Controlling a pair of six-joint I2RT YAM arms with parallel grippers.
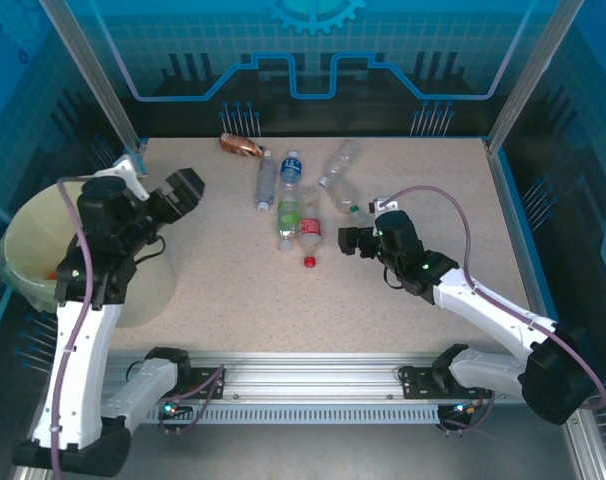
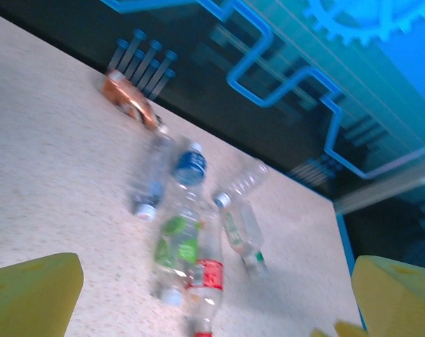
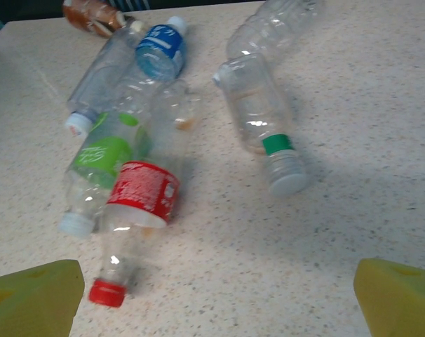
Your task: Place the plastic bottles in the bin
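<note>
Yellow-padded left hand spread wide, empty | right hand spread wide, empty, near plastic bottles

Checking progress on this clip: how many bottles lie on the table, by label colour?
Orange-label bottle: 1
Blue-label bottle: 1
Green-label bottle: 1
Red-label bottle: 1
Green-band bottle: 1
Unlabelled bottles: 2
Total: 7
</note>
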